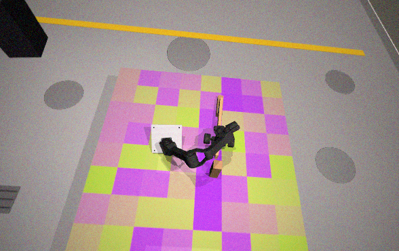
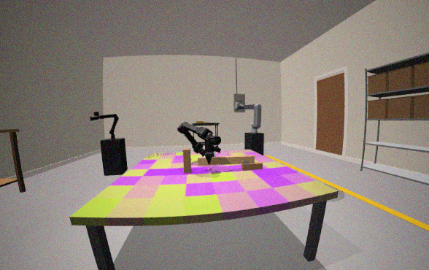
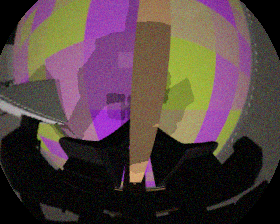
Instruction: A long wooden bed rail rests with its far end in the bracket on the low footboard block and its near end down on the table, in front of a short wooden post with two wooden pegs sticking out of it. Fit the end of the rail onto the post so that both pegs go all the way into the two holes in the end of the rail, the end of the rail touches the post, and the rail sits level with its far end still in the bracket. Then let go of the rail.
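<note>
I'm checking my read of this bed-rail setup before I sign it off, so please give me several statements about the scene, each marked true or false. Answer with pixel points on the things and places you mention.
1. The gripper (image 1: 217, 149) (image 2: 209, 160) (image 3: 139, 123) is closed on the bed rail (image 1: 220, 117) (image 2: 227, 160) (image 3: 150, 75). True.
2. The wooden post (image 1: 216, 169) (image 2: 187, 160) lies flat on the table. False: it stands upright.
3. In the exterior view, the rail's near end touches the post. False: a gap shows between them.
4. The post stands taller than the footboard block (image 2: 252, 166). True.
5. The arm's white base plate (image 1: 177, 129) is under the rail. False: it lies off to one side.
</note>
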Tool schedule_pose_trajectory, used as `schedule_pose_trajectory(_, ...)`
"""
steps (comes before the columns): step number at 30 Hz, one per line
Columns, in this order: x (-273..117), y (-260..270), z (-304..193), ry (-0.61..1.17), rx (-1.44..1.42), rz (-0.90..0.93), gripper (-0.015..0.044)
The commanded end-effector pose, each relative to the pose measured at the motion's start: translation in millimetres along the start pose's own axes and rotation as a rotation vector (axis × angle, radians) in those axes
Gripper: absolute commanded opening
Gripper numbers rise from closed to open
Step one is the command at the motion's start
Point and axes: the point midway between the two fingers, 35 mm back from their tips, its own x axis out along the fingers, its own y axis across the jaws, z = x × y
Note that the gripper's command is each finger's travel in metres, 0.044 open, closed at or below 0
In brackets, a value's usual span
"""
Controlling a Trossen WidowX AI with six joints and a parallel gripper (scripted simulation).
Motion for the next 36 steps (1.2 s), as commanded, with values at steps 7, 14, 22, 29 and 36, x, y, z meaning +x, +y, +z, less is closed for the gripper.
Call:
schedule_pose_trajectory(7, -2, 0, -4, 0.000, -0.003, -0.001, 0.0000)
schedule_pose_trajectory(14, -2, 0, -6, 0.000, -0.003, -0.001, 0.0000)
schedule_pose_trajectory(22, -1, 0, -8, 0.000, -0.003, -0.001, 0.0000)
schedule_pose_trajectory(29, 0, 0, -10, 0.000, -0.003, -0.001, 0.0000)
schedule_pose_trajectory(36, 0, 0, -12, 0.000, -0.003, -0.001, 0.0000)
